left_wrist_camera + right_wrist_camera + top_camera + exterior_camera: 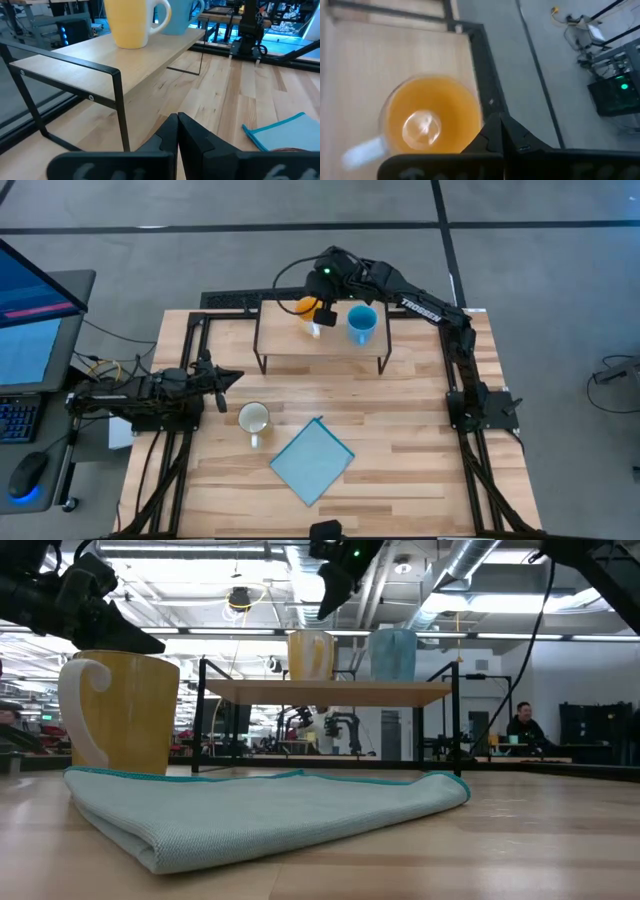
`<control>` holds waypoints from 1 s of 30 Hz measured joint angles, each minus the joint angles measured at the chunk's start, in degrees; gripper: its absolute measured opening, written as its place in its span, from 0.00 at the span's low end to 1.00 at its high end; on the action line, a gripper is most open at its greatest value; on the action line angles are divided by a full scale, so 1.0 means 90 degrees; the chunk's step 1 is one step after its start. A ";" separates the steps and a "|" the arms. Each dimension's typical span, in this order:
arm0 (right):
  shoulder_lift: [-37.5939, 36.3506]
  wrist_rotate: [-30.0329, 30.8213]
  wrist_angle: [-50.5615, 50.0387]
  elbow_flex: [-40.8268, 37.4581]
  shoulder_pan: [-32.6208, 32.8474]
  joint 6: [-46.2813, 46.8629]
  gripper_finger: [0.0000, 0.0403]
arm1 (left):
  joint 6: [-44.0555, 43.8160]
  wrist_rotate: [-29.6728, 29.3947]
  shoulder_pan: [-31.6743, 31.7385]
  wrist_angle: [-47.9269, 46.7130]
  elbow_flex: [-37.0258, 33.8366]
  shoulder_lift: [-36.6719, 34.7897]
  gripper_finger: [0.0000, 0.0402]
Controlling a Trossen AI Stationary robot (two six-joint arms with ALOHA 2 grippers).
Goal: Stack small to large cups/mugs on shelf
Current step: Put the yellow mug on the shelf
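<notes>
Up top in the high view, the closed, empty right claw (326, 313) hovers over the orange mug (305, 307) on the wood-topped shelf (300, 342), beside the light-blue mug (361, 324); the cream mug (254, 420) stands on the bench (400, 430) near the closed left claw (228, 377).

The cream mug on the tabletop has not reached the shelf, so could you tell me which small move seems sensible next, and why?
Probably the right end effector, shut and empty above the orange mug with a white handle, should lift clear. That mug and the light blue mug already stand on the light wood shelf with black metal legs; the cream mug waits by the left end effector.
</notes>
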 joint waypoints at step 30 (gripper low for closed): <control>0.0449 -0.0145 -0.0770 -0.0026 0.0105 -0.0172 0.01 | -0.0073 0.0007 0.0000 -0.0002 0.0000 0.0000 0.00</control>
